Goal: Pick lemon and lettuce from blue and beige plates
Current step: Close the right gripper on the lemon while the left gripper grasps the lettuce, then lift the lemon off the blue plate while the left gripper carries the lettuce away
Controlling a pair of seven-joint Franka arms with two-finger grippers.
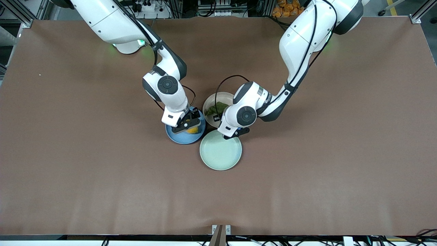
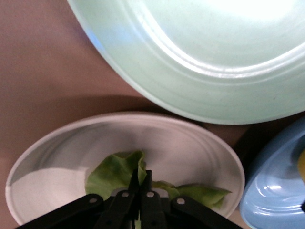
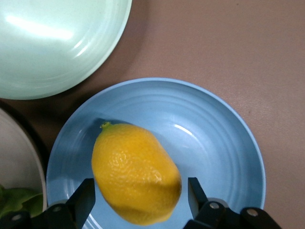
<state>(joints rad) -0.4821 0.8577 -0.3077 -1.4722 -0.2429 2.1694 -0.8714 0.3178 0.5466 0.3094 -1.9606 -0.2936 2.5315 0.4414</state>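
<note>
The lemon (image 3: pixel 136 171) lies on the blue plate (image 3: pixel 214 133). My right gripper (image 3: pixel 142 198) is open and low over that plate, one finger on each side of the lemon, with a gap showing on at least one side. In the front view the right gripper (image 1: pixel 188 127) partly covers the lemon (image 1: pixel 193 130) on the blue plate (image 1: pixel 177 136). My left gripper (image 2: pixel 142 177) is shut on a raised fold of the lettuce (image 2: pixel 112 174) in the beige plate (image 2: pixel 52 148). In the front view the left gripper (image 1: pixel 217 118) is over the beige plate (image 1: pixel 218 97), where the lettuce (image 1: pixel 215 108) shows.
A pale mint-green plate (image 1: pixel 220 152) with nothing on it lies nearest the front camera, close to both other plates. It also shows in the left wrist view (image 2: pixel 205 57) and the right wrist view (image 3: pixel 52 43). The brown table (image 1: pixel 341 153) spreads wide around the three plates.
</note>
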